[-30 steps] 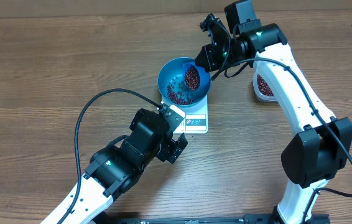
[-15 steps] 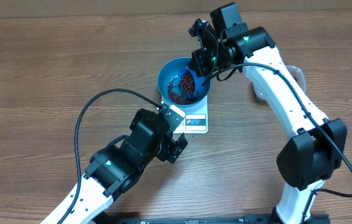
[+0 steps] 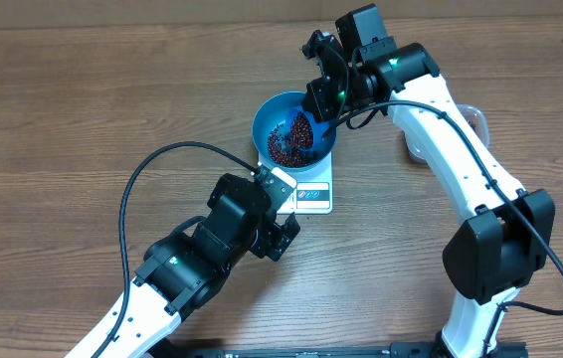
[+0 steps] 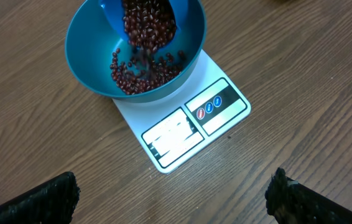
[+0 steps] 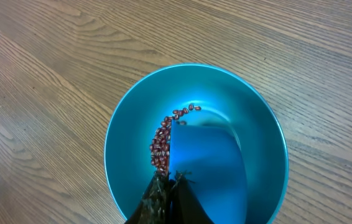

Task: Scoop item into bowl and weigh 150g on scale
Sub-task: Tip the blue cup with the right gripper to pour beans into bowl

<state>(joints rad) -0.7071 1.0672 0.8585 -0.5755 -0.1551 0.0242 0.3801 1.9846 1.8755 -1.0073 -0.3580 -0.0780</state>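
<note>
- right tool (image 3: 319,102) clamped on small blue scoop (image 5: 210,167); scoop tipped just below it, inside blue bowl (image 4: 79,46)
- red-brown beans (image 4: 142,68) spilling off scoop lip onto heap in bowl bottom
- bowl sits on white scale (image 4: 182,134), just ahead of left tool (image 4: 176,208)
- left tool spread wide, holding nothing, 2 fingers above bare counter (image 3: 83,99)
</note>
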